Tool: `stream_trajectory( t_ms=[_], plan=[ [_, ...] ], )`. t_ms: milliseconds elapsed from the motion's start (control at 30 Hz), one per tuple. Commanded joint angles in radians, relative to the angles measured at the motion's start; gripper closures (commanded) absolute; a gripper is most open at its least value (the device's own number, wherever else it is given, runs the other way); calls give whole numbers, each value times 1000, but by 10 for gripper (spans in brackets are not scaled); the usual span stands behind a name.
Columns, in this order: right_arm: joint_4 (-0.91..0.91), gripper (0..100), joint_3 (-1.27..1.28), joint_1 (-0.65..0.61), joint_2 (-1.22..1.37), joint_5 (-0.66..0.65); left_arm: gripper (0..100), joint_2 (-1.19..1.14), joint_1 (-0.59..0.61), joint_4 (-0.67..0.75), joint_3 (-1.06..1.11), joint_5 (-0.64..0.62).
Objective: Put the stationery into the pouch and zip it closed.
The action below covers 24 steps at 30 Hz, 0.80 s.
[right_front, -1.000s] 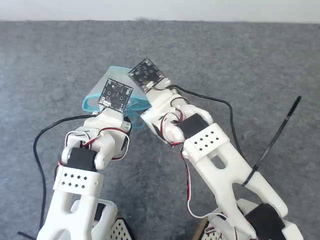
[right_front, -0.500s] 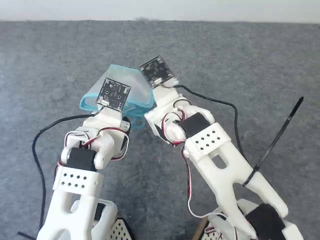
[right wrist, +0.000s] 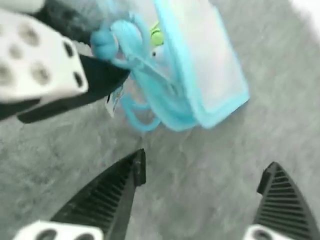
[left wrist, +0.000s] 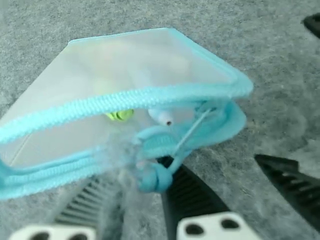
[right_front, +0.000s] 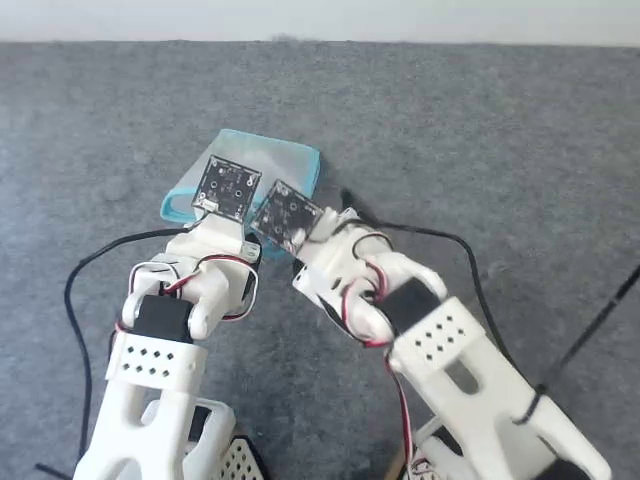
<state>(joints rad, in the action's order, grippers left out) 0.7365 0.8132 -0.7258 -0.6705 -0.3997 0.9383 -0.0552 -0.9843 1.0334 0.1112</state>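
The left gripper (left wrist: 137,175) pinches the zip end of the turquoise mesh pouch (left wrist: 130,65), which lies on the grey carpet (right_front: 480,120) with stationery (left wrist: 120,115) inside. The right gripper (right wrist: 206,160), its 2 jaws spread, hovers just beside that end. The zip pull (right wrist: 102,45) seems within its reach.

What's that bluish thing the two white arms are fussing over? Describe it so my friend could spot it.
On the grey felt table, look just past the tips of the two white arms. There sits the pouch: flat, see-through, edged in turquoise tape, one edge pinched by the left end effector. Nothing else on the table is turquoise.
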Motion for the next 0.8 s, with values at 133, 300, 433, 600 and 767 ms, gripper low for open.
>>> stream_trajectory(
  t_ms=[133, 300, 433, 600, 767],
  plan=[
    [-94, 634, -14, -15, -47, -130, 988, 26, 6, -20, -7, -18],
    [-96, 634, -84, -13, 67, -141, 988, 21, 6, -17, -7, -18],
    [-101, 634, -124, -13, 133, -186, 988, 20, 6, -17, -5, -18],
    [-113, 637, -143, -15, 154, -196, 988, 20, 6, -17, -5, -17],
    [-130, 657, -143, -15, 157, -196, 988, 20, 6, -17, -5, -17]
  ],
)
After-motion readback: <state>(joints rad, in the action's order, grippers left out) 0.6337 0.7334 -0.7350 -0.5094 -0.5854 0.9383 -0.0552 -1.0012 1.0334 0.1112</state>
